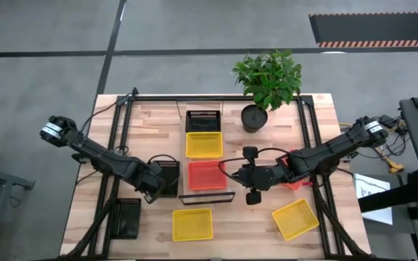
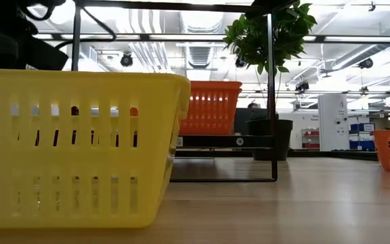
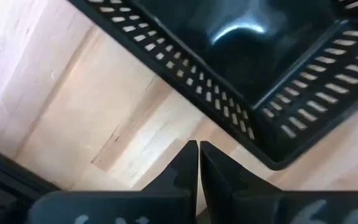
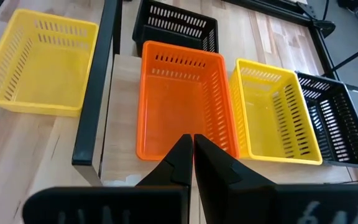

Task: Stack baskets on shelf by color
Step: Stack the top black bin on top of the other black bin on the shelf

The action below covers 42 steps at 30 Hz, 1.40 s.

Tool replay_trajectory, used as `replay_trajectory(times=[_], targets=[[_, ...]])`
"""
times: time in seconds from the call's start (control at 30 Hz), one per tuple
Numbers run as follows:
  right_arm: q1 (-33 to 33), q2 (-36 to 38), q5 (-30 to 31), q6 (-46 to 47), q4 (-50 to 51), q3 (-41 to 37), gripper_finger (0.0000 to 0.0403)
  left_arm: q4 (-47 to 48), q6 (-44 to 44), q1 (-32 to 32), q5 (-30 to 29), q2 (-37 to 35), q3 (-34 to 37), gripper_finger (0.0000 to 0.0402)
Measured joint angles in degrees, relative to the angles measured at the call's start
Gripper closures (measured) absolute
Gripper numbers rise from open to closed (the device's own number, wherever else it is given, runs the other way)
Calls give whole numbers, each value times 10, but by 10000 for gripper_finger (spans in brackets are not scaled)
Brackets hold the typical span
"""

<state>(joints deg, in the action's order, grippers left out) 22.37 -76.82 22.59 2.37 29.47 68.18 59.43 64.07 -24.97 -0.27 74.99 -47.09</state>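
Left gripper [image 1: 153,190] closed, empty; black basket [image 1: 167,176] just right of it, frame centre-left. Right gripper [image 1: 253,194] closed.

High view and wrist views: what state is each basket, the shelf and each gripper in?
Left gripper: shut, empty, beside a black basket.
Right gripper: shut, empty, just right of the red basket.
Shelf: holds a row of red, yellow and black baskets, all upright and empty.
Front yellow baskets: on the table, empty.
Black basket at the table's front left: on the table.
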Motion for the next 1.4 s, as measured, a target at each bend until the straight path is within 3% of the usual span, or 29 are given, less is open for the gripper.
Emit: replay_trajectory(times=[0.33,0.57,0.83,1.0,1.1,1.4], targets=[[0,0,0,-3,-15,-5,394,-119,-45,5,-34,-4,-4,402],[0,0,0,-1,-19,-12,394,-84,-45,34,-30,11,41,402],[0,0,0,2,-20,-12,394,72,-89,89,-30,6,29,402],[0,0,0,7,-21,-12,394,58,-101,93,-25,0,-6,402],[0,0,0,6,-21,-12,394,28,-108,90,11,0,-37,402],[0,0,0,5,-21,-22,394,5,-55,80,30,0,-72,382]])
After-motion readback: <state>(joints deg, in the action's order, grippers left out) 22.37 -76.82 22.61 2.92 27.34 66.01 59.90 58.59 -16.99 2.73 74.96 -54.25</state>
